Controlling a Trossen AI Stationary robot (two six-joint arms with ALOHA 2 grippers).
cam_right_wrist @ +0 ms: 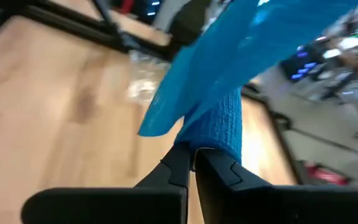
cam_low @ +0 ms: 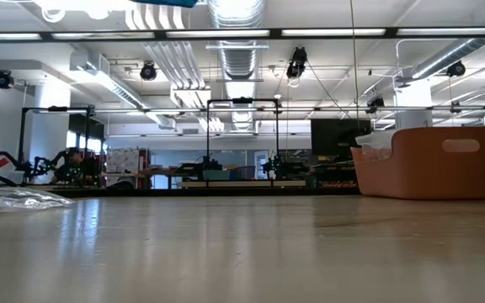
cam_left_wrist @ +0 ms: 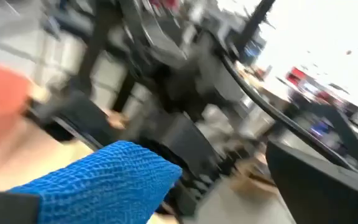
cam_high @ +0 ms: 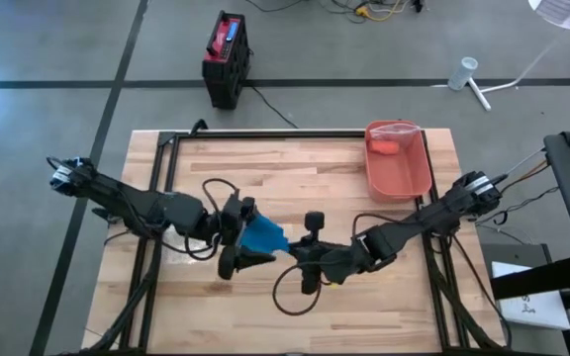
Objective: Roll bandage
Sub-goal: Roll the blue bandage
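Over the middle of the wooden table (cam_high: 384, 297), both of your arms meet around the blue bandage (cam_high: 262, 236), which hangs above the boards between them. On the left, your left gripper (cam_high: 234, 237) sits at the bandage's near edge; its wrist view shows the textured blue cloth (cam_left_wrist: 104, 183) close in front, and the fingers are spread, not pinching. Moving right, your right gripper (cam_high: 305, 253) has its fingers pressed together on the bandage, and its wrist view shows the two dark tips (cam_right_wrist: 194, 165) nipping the foot of a partly wound blue roll (cam_right_wrist: 219, 127), a loose flap fanning away above it. Farther right, the orange bin (cam_high: 399, 163) stands at the table's far corner, well apart from the work.

You appear to be mid-roll, between turns. The next move probably calls for the left gripper to take a fresh hold on the loose flap while the right keeps the core steady and taut.
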